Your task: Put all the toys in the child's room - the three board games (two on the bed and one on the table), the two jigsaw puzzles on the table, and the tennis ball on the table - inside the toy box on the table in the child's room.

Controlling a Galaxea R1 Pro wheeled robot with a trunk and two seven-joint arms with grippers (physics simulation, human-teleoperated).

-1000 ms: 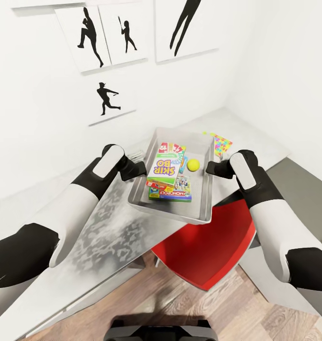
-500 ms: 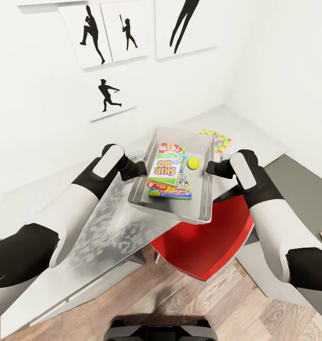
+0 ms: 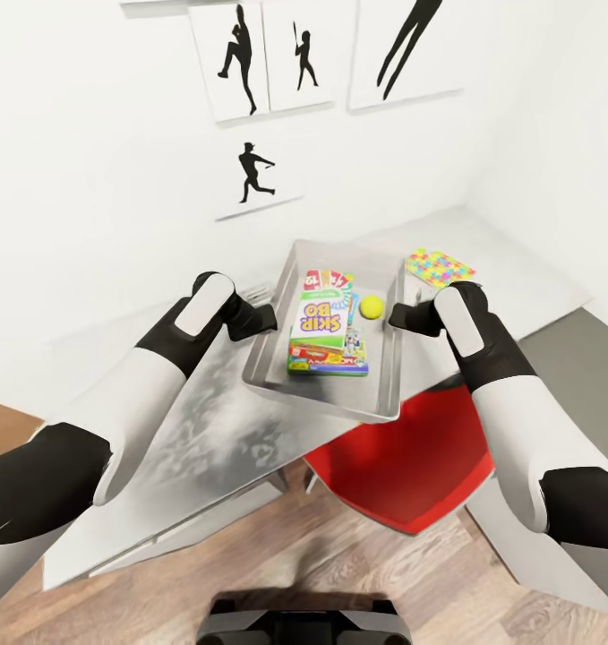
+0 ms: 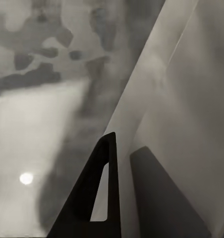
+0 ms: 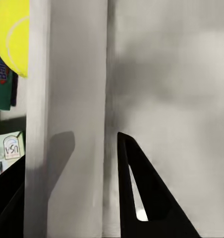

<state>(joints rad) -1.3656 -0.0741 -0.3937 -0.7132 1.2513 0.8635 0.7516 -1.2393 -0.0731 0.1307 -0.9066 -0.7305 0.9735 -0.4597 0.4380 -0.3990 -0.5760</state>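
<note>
Head view: both arms reach fwd over the pale grey table (image 3: 214, 421). Toy box (image 3: 386, 394) sits between them, carried at its two long sides, its near end past the table edge & over the red chair (image 3: 411, 466). Left gripper (image 3: 266, 319) pinches the box's left rim; right gripper (image 3: 400, 315) pinches the right rim. Inside the box: a stack of board games – Skip-Bo box (image 3: 321, 315) on top, Monopoly box (image 3: 335, 361) under it, a third blue one (image 3: 353, 339) peeking out at the right side. Tennis ball (image 3: 371, 307) lies in the box just beside the stack, near the right wall. One jigsaw puzzle (image 3: 439, 267) lies flat on the table beyond the right gripper, outside the box. Black baseball prints (image 3: 250, 170) on the white wall. Wood floor below.

Left wrist view: two dark fingers (image 4: 97, 193) straddle the box rim (image 4: 141, 109), one on each side of it, closed onto it. Mottled grey tabletop behind.

Right wrist view: fingers (image 5: 139, 193) grip the box wall (image 5: 67, 99) the same way, one inside, one outside. Ball (image 5: 10, 34) big & close, inside the box, w/ game-box print (image 5: 5, 89) next to it.
</note>
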